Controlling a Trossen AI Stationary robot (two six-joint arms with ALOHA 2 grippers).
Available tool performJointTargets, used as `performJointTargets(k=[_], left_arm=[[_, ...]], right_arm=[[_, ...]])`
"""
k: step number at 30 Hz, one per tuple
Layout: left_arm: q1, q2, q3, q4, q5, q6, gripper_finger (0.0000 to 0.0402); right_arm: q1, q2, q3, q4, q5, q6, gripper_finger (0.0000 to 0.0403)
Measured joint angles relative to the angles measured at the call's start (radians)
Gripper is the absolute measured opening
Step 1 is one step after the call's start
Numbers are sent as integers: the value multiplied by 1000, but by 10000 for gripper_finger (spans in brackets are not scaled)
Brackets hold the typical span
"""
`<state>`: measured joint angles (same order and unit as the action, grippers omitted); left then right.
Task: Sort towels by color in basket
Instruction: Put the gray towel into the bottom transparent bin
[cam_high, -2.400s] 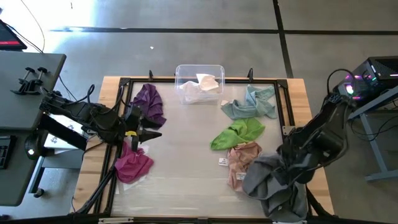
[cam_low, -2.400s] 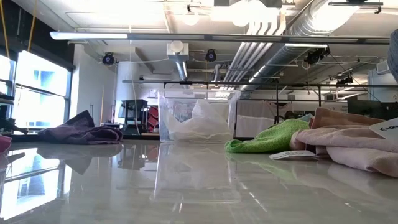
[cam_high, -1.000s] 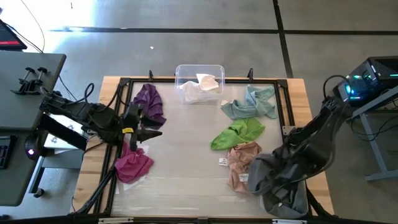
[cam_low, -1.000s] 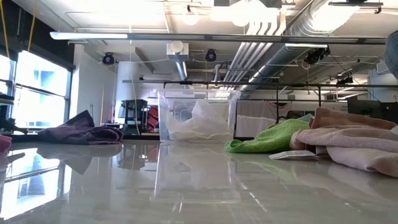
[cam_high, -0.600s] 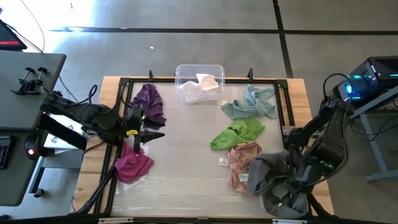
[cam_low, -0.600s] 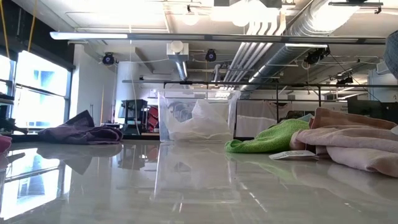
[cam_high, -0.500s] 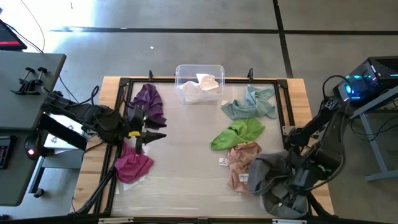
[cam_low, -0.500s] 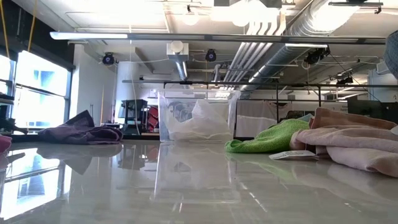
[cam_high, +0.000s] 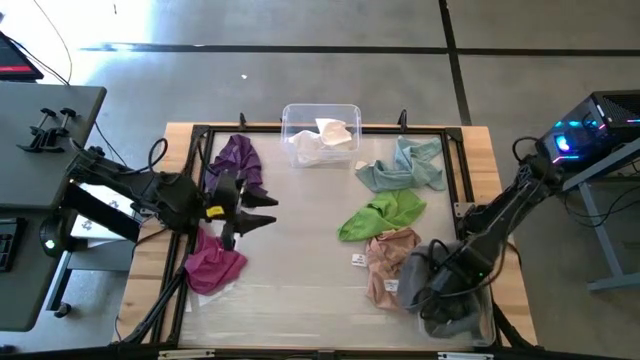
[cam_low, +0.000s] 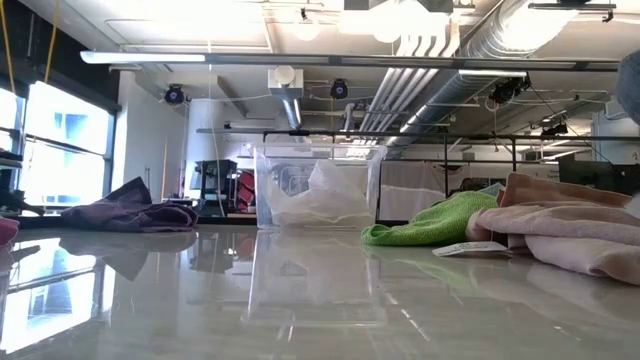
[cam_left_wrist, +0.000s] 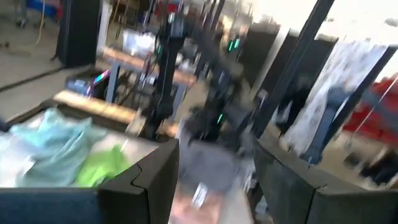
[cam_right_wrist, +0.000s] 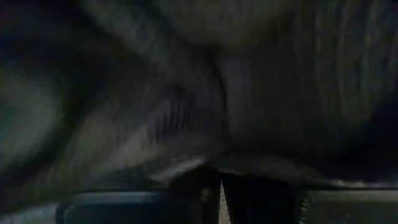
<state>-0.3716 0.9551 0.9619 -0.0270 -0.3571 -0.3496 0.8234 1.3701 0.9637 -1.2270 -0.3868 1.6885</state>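
Observation:
Loose towels lie on the table: purple (cam_high: 240, 160), magenta (cam_high: 213, 262), pale teal (cam_high: 402, 165), lime green (cam_high: 382, 213) and pink, with a grey (cam_high: 455, 310) one in a clear bin. A white towel (cam_high: 322, 138) sits in the clear basket (cam_high: 352, 112) at the far edge. My right gripper (cam_right_wrist: 217, 183) is down in the grey towel's heap at the near right corner, shut on it. My left gripper (cam_high: 262, 208) hovers open between the purple and magenta towels, its fingers pointing toward the table's right. My right gripper comes down from above into the grey towel and has a raised fold of the cloth (cam_right_wrist: 205, 163) at its shut fingertips. How many layers it has cannot be told. The rest of the towel lies bunched in and over the rim of the clear bin around the fingers.
A black frame (cam_high: 330, 128) runs round the work area. The table's middle (cam_high: 300, 230) has bare room between the left and right groups of towels. A tag (cam_high: 359, 259) lies beside the pink towel. In the low view the basket (cam_low: 318, 190) stands at the back.
My right arm has swung over the grey towel and dropped into it; the towel's heap has drawn in, smaller than before. My left gripper has shifted a little toward the table's right and turned, its fingers now pointing more to the right.

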Motion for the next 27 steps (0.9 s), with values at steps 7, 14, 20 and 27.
performJointTargets(k=[7, 14, 20, 27], left_arm=[[55, 1, 0, 203, -1, 36, 195], [124, 1, 0, 206, -4, 39, 195], [158, 1, 0, 205, 5, 46, 195], [181, 1, 0, 204, 10, 88, 195]], right_arm=[[2, -1, -114, 62, 38, -82, 2], [2, -24, -33, -56, 31, -206, 64], [-12, -87, 168, -258, -7, -256, 139], [-60, -130, 414, -275, 235, -174, 156]])
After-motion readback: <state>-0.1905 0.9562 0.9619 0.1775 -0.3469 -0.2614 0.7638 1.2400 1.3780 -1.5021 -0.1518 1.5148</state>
